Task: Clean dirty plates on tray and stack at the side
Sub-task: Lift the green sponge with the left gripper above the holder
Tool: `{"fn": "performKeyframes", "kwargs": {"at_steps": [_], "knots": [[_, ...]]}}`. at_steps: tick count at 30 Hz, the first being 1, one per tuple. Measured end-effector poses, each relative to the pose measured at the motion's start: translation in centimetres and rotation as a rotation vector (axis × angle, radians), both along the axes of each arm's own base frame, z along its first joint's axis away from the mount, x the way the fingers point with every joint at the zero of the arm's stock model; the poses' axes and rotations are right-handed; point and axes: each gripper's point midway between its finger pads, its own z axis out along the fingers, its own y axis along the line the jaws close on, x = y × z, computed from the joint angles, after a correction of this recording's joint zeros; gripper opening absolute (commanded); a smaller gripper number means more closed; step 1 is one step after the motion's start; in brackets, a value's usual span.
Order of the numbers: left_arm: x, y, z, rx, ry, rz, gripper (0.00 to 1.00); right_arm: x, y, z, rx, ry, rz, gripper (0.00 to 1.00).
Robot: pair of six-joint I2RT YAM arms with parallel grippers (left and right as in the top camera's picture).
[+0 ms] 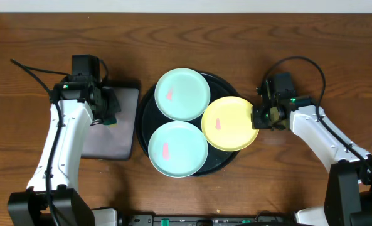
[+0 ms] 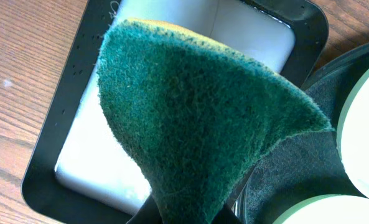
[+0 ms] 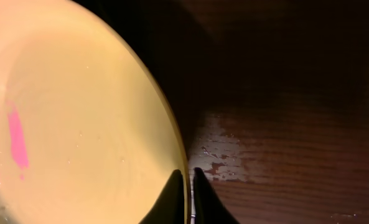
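Two pale mint-green round plastic plates (image 1: 182,94) and one pale yellow plate (image 1: 229,123) are lying on the round black tray (image 1: 147,112). My right pincer (image 3: 188,171) is clenching the yellow rim; my left pincer (image 1: 107,108) is gripping a green scouring pad (image 2: 196,112). Next, I judge, bringing pad across.

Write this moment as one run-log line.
left gripper: shut on sponge | right gripper: shut on yellow plate rim | green plates: two, smeared, on tray

One camera looks straight down on the whole table (image 1: 22,44). The left wrist camera sits close over the rectangular tray (image 2: 44,180). The right wrist one hugs the right rim of the yellow plate (image 3: 78,124). Overhead shows both.
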Motion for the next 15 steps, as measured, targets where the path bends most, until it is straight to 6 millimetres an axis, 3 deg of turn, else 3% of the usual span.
{"fn": "performKeyframes", "kwargs": {"at_steps": [4, 10, 15], "knots": [[0.00, 0.00, 0.00, 0.000, 0.000, 0.000, 0.08, 0.00, 0.00, 0.00, 0.000, 0.000, -0.001, 0.10], [-0.04, 0.00, -0.05, 0.000, 0.002, 0.000, 0.07, 0.00, 0.00, 0.00, 0.000, 0.000, 0.001, 0.01], [-0.04, 0.00, -0.05, 0.000, 0.002, 0.000, 0.08, 0.00, 0.00, 0.00, 0.000, 0.000, -0.001, 0.01]]}}
